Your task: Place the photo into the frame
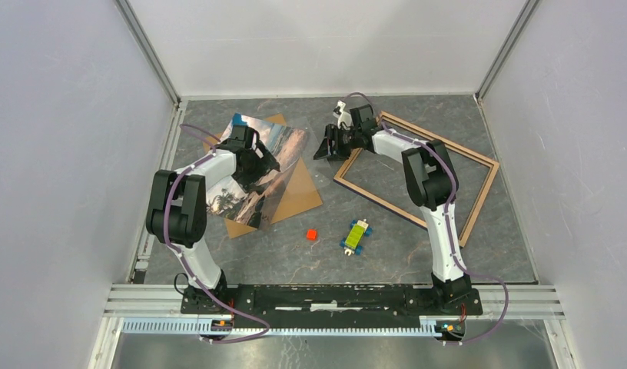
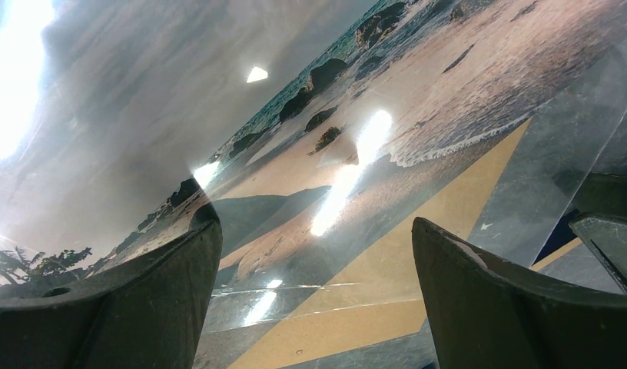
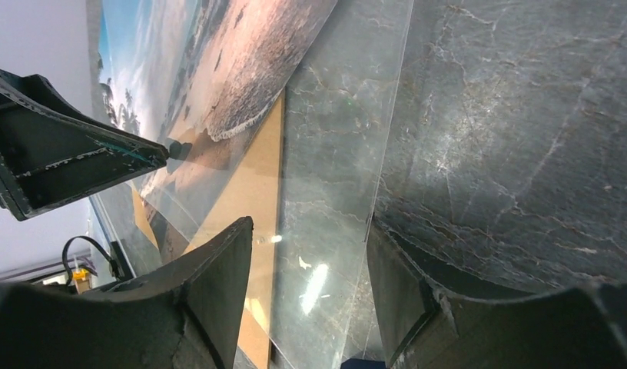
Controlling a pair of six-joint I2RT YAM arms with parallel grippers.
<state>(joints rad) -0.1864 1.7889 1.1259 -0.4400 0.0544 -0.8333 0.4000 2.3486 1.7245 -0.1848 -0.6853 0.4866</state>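
Photo (image 1: 283, 150) (image 2: 418, 92) (image 3: 241, 61): flat and print side up on the left half of the table (image 1: 418, 257), askew to its edges, partly under the left arm.
Backing board (image 1: 299, 196) (image 2: 449, 207) (image 3: 260, 192): plain brown, under the photo, showing past its right and near edges.
Clear sheet (image 2: 549, 169) (image 3: 333, 154): transparent, lying over the board and the photo's shore side, one edge out on bare table.
Left gripper (image 1: 257, 175) (image 2: 314, 224): low over the photo, fingers spread wide with nothing between them; contact with the print impossible to judge.
Right gripper (image 1: 327, 146) (image 3: 309, 225): between photo and frame, fingers released and apart, tips either side of the clear sheet's edge; touching or not, cannot tell.
Frame (image 1: 482, 201): flat on the right half, light wood side up, turned diagonally, apart from the photo, table showing through its opening.
Red cube (image 1: 311, 234): near the board's front corner.
Green-and-blue block (image 1: 356, 234): just right of the cube.
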